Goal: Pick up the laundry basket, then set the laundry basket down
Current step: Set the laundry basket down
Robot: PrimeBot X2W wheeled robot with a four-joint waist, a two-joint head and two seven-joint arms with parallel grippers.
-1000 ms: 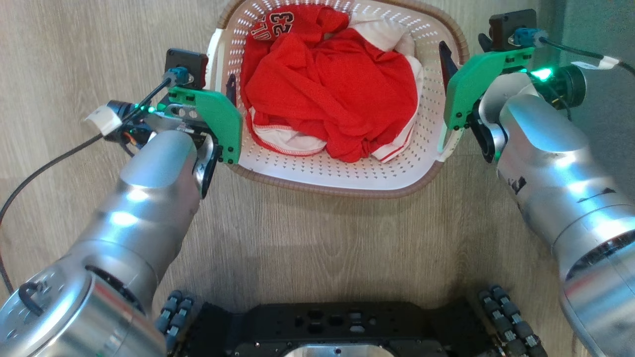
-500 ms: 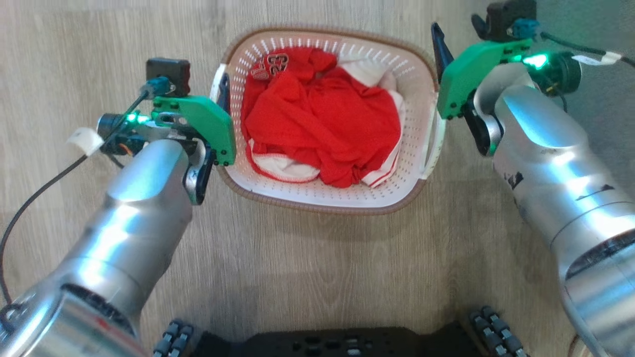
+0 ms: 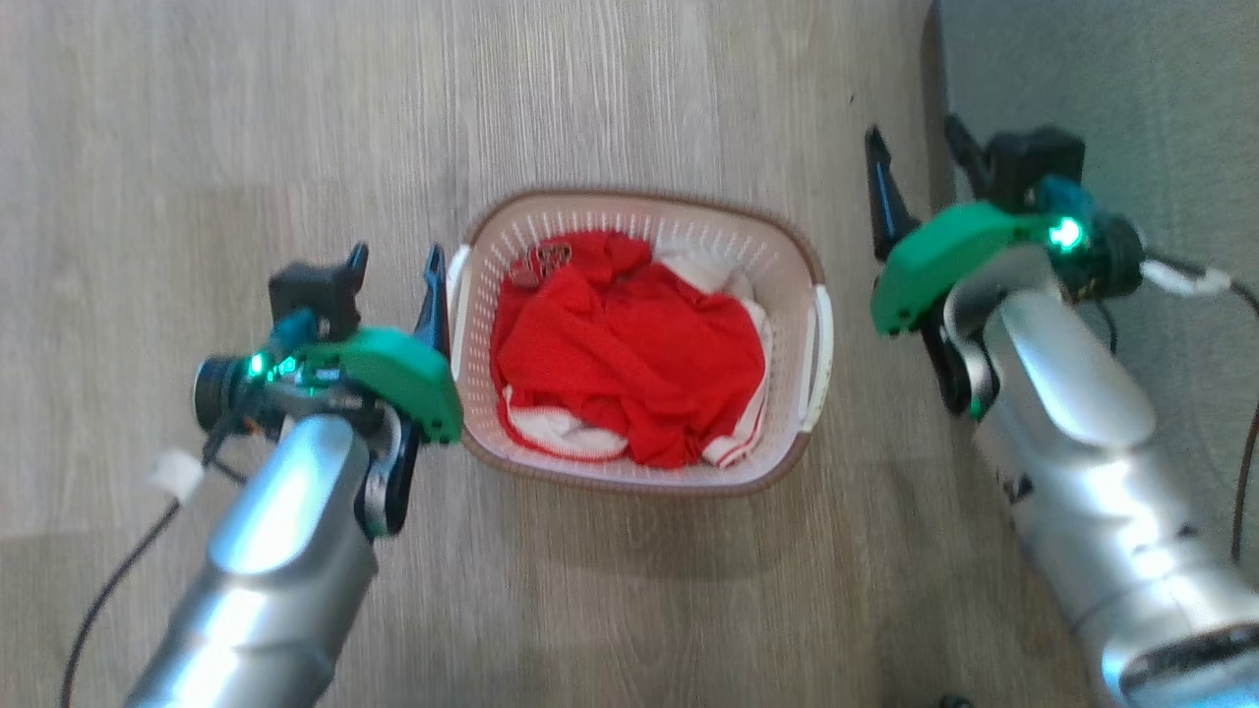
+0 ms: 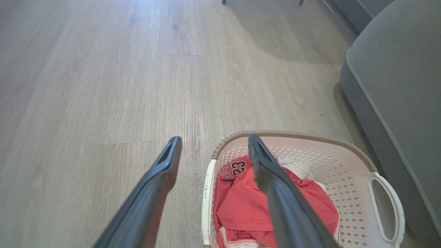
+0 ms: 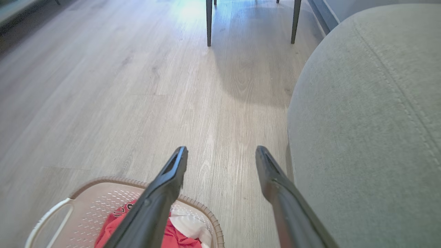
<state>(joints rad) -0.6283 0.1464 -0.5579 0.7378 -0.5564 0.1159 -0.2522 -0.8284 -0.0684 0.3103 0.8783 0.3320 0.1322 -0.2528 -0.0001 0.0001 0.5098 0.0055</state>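
Wooden floor runs wide and bare past the far side of the laundry basket and off to its left. On the right, a grey sofa stands near, with a thin strip of floor between its edge and the basket. Far off, in the right wrist view, dark furniture legs stand on the floor.

The laundry basket sits flat on the floor between the two arms. It is full of red clothes with some white cloth tucked in. A red top shows the number 23. Its brown rim goes all the way round, and a white handle sits on each side.

The left gripper is spread wide with nothing in it. One finger hangs over the clothes and the other over the floor, with the left handle lower down between them. It does not touch the handle.

The right gripper is spread wide too, and it has hold of nothing. It hangs over the thin strip of floor, apart from the right handle and close to the sofa edge.
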